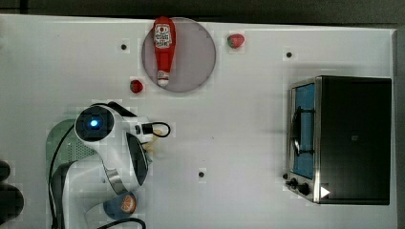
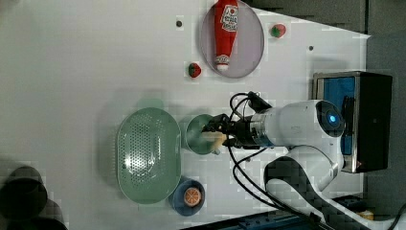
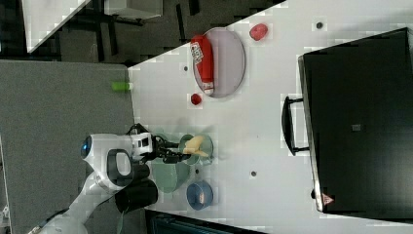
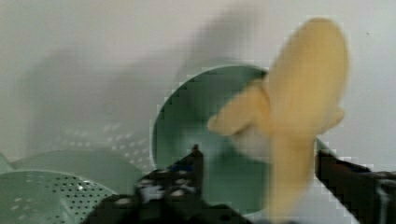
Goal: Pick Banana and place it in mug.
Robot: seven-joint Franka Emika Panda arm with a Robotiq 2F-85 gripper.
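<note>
With the jaws spread wide, the banana [image 4: 299, 116] stands between them, long axis pointing away, directly over the mug [image 4: 196, 121] opening.

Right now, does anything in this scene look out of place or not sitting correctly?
No. The banana is between the open jaws, right over the mug opening. The ketchup bottle lies on its side on the round plate.
</note>
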